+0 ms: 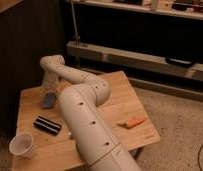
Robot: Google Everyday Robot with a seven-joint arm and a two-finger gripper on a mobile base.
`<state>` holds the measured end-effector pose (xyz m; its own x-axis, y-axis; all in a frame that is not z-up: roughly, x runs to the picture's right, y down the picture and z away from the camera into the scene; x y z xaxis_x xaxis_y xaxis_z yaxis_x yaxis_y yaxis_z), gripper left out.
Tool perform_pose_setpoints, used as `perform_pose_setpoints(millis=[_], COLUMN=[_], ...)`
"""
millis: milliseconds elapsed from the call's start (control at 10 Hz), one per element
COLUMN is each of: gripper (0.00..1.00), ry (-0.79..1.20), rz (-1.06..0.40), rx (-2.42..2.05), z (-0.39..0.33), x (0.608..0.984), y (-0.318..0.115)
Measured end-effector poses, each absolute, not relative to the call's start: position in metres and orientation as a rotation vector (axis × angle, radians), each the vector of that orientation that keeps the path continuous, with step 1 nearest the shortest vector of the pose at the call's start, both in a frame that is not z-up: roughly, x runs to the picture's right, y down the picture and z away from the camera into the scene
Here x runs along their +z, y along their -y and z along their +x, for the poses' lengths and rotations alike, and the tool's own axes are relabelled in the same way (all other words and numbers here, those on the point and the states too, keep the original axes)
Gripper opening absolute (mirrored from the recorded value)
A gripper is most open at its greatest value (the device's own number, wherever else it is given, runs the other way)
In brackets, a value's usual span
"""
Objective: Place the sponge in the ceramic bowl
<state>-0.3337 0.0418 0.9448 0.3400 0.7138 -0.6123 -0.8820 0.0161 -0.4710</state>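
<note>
The blue sponge (pixel 48 101) lies flat on the far left part of the bench (pixel 120 95). Its long side runs front to back, leaning a bit right. The gripper (pixel 49 84) is just above its far end. It is spread, not pinching.

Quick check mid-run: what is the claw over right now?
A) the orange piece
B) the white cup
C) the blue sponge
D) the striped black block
C: the claw is at the far left side of the table, directly above the sponge.
</note>
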Motion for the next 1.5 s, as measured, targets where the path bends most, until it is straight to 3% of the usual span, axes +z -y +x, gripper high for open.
perform_pose_setpoints(millis=[1500], gripper=[0.65], ry=[-0.269], rz=[-0.875], rx=[1.286], z=[-0.326], x=[0.937], y=[-0.031])
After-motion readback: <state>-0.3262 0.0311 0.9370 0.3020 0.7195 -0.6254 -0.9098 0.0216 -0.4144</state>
